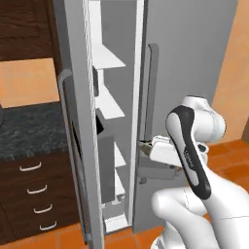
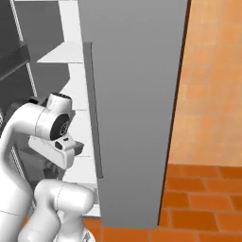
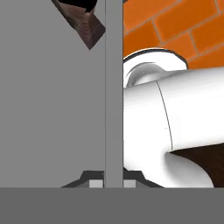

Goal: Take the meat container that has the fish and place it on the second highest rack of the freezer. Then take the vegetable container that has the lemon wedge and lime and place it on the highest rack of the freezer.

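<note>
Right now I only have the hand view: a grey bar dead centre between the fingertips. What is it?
Observer: The rim of the grey container being held. The gripper is shut on its wall.
Operator: Left door?
Observer: The left door stands open, with white shelves showing inside.
Operator: Any container on them?
Observer: Can't tell. Something dark sits at mid height, too unclear to name.

No readable text, labels, numbers or signs anywhere.
</note>
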